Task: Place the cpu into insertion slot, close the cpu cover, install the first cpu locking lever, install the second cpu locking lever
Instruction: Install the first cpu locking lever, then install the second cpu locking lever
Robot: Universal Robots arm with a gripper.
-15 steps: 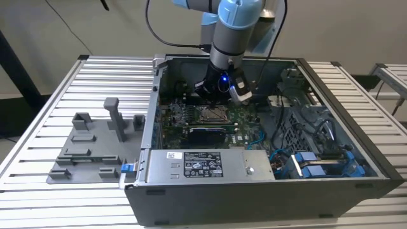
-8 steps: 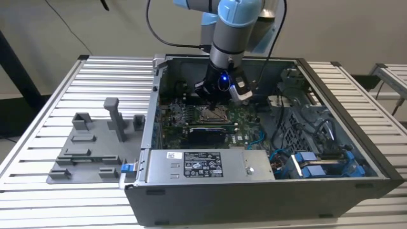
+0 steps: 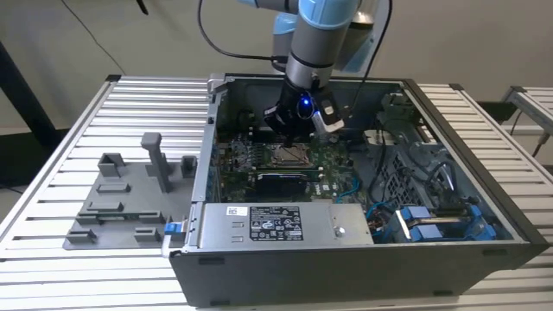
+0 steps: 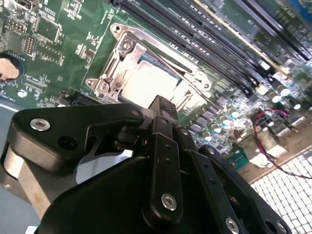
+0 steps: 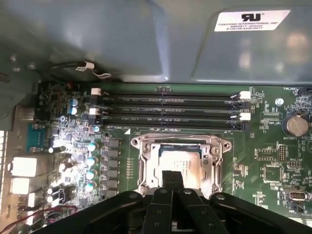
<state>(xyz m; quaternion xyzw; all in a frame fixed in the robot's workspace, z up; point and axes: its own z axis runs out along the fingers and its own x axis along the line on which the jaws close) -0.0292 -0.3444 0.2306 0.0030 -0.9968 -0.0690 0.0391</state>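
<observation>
The gripper [image 5: 170, 178] hangs directly above the chip [image 5: 178, 163] seated in the socket [image 5: 142, 168] mid-board, fingers [image 4: 163, 108] pressed together (holding nothing); cover [image 4: 168, 61] lies down over it.

cpu [image 5: 179, 160], silver-grey square, lies flat seated in insertion slot [image 5: 146, 168] on the green motherboard [image 5: 273, 161], beside the memory slots [image 5: 168, 112]. cpu cover [image 4: 161, 61], silver windowed frame, lies down over cpu.
</observation>
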